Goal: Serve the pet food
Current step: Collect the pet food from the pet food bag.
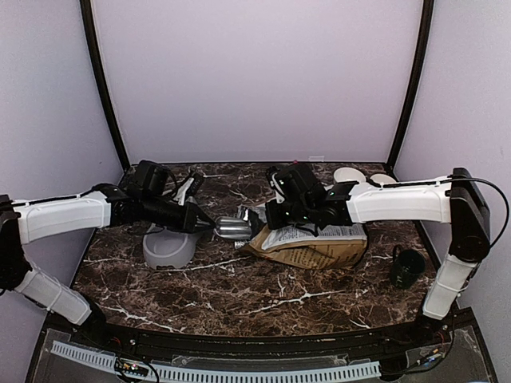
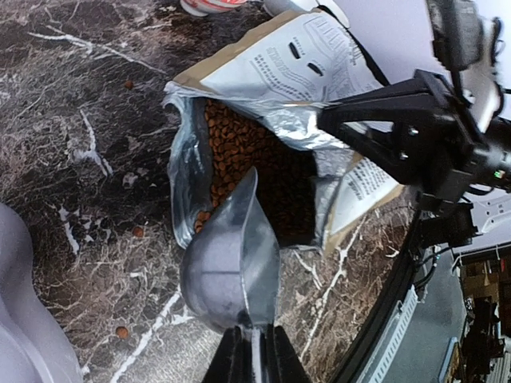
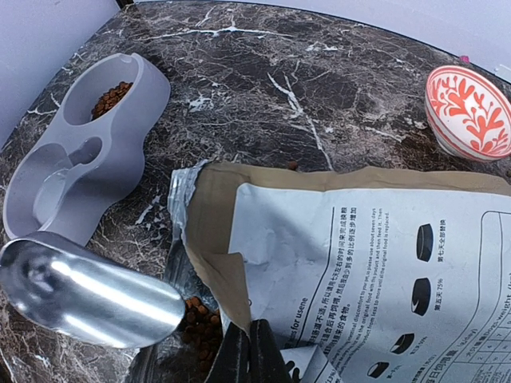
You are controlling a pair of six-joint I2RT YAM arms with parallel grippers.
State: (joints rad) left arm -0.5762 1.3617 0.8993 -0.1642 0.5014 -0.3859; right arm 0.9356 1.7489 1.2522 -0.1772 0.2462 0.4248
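Observation:
My left gripper (image 2: 254, 351) is shut on the handle of a metal scoop (image 2: 231, 271), whose tip reaches into the open mouth of the dog-food bag (image 2: 279, 72). Reddish-brown kibble (image 2: 239, 152) fills the bag; it also shows in the right wrist view (image 3: 196, 319). The scoop (image 3: 84, 291) looks empty from behind. My right gripper (image 3: 249, 351) is shut on the bag's upper edge (image 3: 231, 271), holding the mouth open. The grey double bowl (image 3: 88, 152) holds a little kibble (image 3: 112, 97) in its far cup. In the top view the scoop (image 1: 231, 228) sits between bowl (image 1: 168, 249) and bag (image 1: 315, 246).
A red-and-white patterned bowl (image 3: 469, 110) stands behind the bag. White dishes (image 1: 359, 175) sit at the back right. A dark cup (image 1: 407, 268) stands by the right arm's base. A few loose pellets (image 2: 121, 332) lie on the marble table (image 1: 239, 295).

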